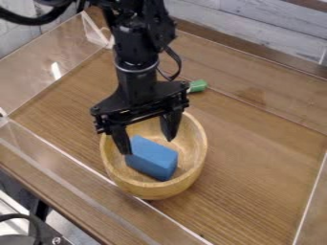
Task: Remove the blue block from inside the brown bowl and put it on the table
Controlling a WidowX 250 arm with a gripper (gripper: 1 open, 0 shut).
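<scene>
The gripper (147, 140) is held spread wide over the bowl, its fingers parted and nothing gripped; how near the fingertips are to the block cannot be told exactly. Largest first: the table (255, 158) is seen as dark wood, and its open stretch beside the bowl could be used for the set-down; next, the bowl (192, 170) is rested on it, its thick rim likely stiff and easily knocked, so a straight lift is advised; smallest, the block (153, 160) is seen inside the bowl, set at a slant. It can be judged light, stiff and hardly fragile, with no squeeze marks to be feared; its smooth faces and rounded edges may be slippery, so the pads are best laid flat on two opposite long sides, near the middle and fairly low, lest it be twisted or squirted out.
</scene>
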